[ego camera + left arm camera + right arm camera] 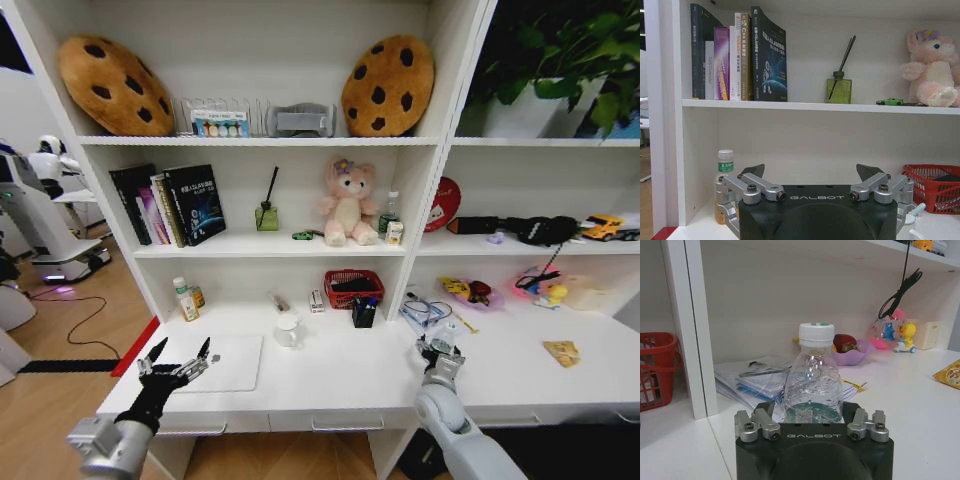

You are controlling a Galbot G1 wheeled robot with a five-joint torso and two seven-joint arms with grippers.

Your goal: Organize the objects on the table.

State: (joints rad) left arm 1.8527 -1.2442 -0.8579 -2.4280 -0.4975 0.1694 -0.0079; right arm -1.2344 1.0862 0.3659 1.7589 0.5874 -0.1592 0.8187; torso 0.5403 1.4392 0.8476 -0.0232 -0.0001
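My right gripper [441, 350] is shut on a clear plastic bottle [813, 385] with a white cap, holding it upright just over the white table [340, 385] right of centre; the bottle [446, 332] pokes up between the fingers. Low over the table's left end, my left gripper [180, 360] stands open and holds nothing, beside the flat silver laptop [228, 362]. A small green-labelled bottle [725, 172] stands in the back left corner. A white cup [288, 331] sits mid-table, and a flat yellowish piece [562, 352] lies far right. The tiny green toy car [890, 101] rests on the shelf above.
A red basket [352, 288] and a black pen holder [364, 312] stand at the back. Papers [757, 375] lie behind the held bottle, near the white shelf upright [695, 330]. Small toys [900, 332] sit far right. A pink plush bear [347, 205] and books [170, 205] fill the shelf.
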